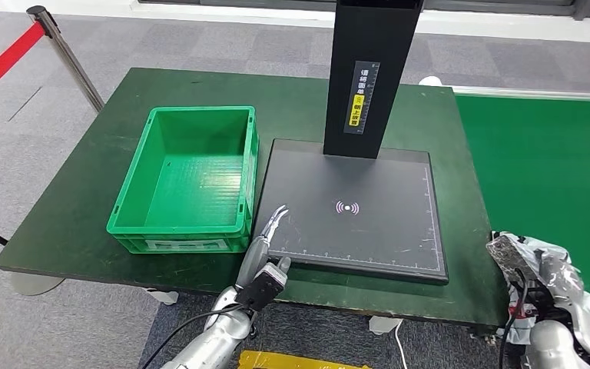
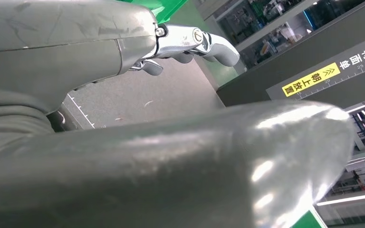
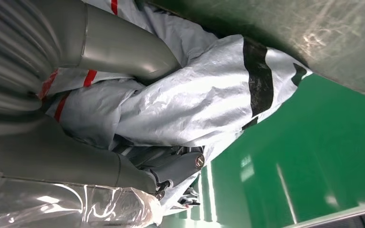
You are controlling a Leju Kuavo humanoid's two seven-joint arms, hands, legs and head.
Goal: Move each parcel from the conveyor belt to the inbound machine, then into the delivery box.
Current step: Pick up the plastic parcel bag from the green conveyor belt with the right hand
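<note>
Right hand holds a crumpled grey parcel at the belt's near edge; left hand lies bare on the scanner plate.

Head view: the right hand [image 1: 561, 307] grips a grey plastic parcel [image 1: 553, 265] at the lower right, beside the green conveyor belt [image 1: 553, 161]. The left hand [image 1: 270, 238] rests at the near left corner of the black inbound machine plate [image 1: 353, 207], fingers stretched out and holding nothing — just beside the green delivery box [image 1: 188, 181], which stands on the dark green table [image 1: 77, 192].
Left wrist view: the left hand's fingers [image 2: 204, 40] extend straight over the grey plate [image 2: 138, 95], the machine's black column [image 2: 285, 66] beyond.
Right wrist view: thumb and fingers clamp the parcel [image 3: 204, 95] — silver-grey film with black and red marks — over the green belt [image 3: 313, 156].
</note>
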